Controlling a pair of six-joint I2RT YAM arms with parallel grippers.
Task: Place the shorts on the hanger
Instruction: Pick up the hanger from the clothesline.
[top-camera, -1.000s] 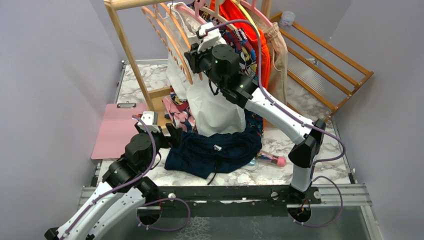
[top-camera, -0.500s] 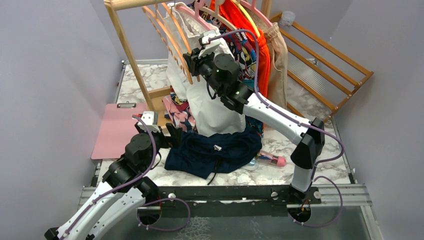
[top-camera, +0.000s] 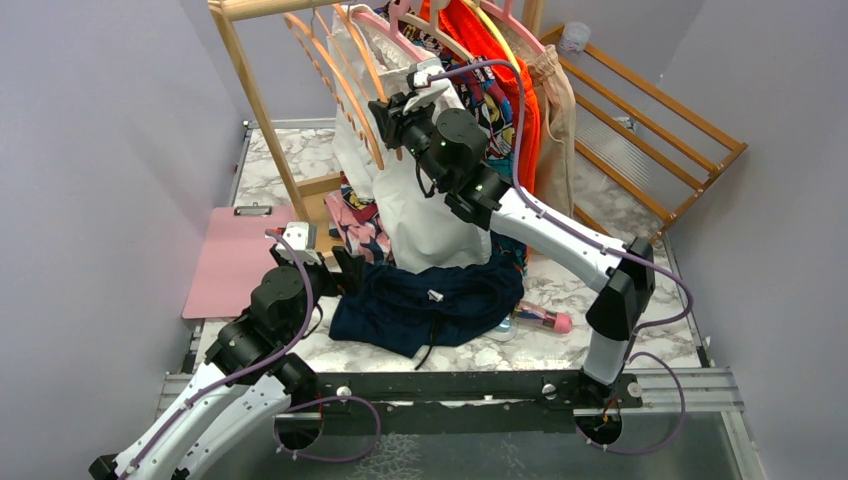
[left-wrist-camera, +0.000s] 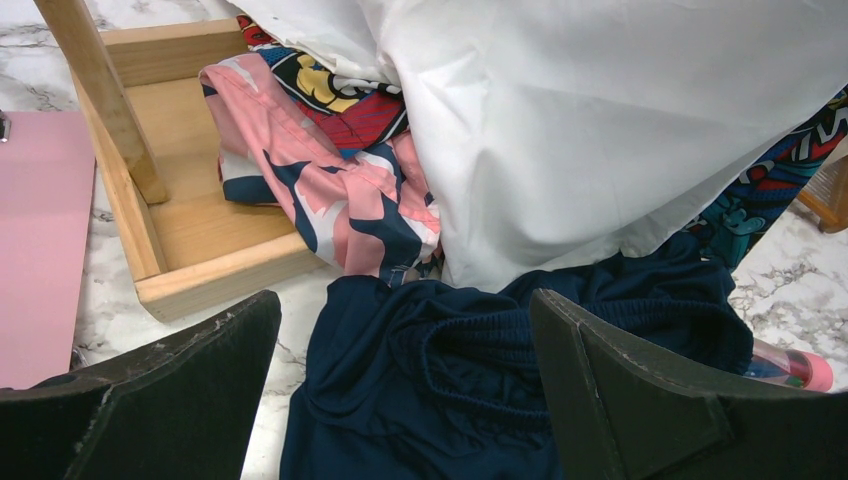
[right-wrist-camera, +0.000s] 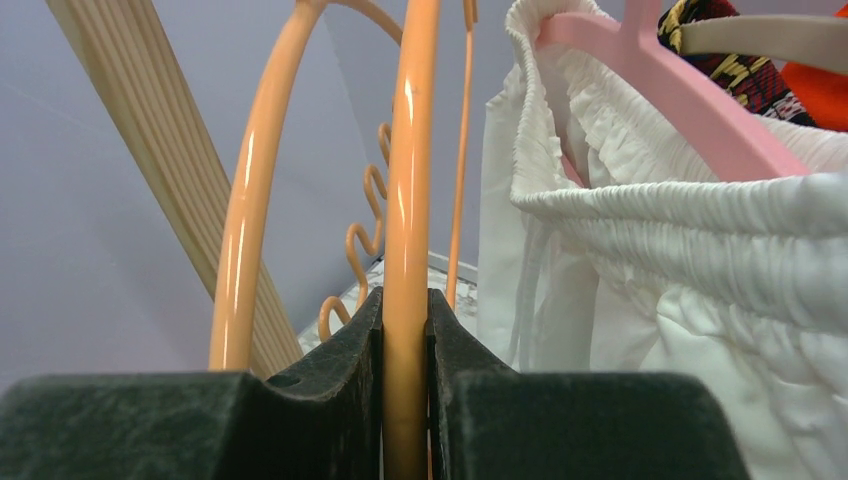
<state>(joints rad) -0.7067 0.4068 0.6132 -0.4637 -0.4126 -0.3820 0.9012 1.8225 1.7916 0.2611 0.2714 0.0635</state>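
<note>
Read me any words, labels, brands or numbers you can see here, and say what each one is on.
No text is readable in any view.
White label on the shorts: too small to read.
Comic-print fabric: blurred shapes, no legible words.
Hanger: no markings visible.

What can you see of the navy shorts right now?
The shorts are dark navy, soft matte fabric, lying crumpled in a heap on the marble table. A ribbed elastic waistband faces up, with a small white label and a dark drawstring trailing off the near edge. The hanging white garment drapes over their far edge. The left gripper hangs open just above them, holding nothing.
</note>
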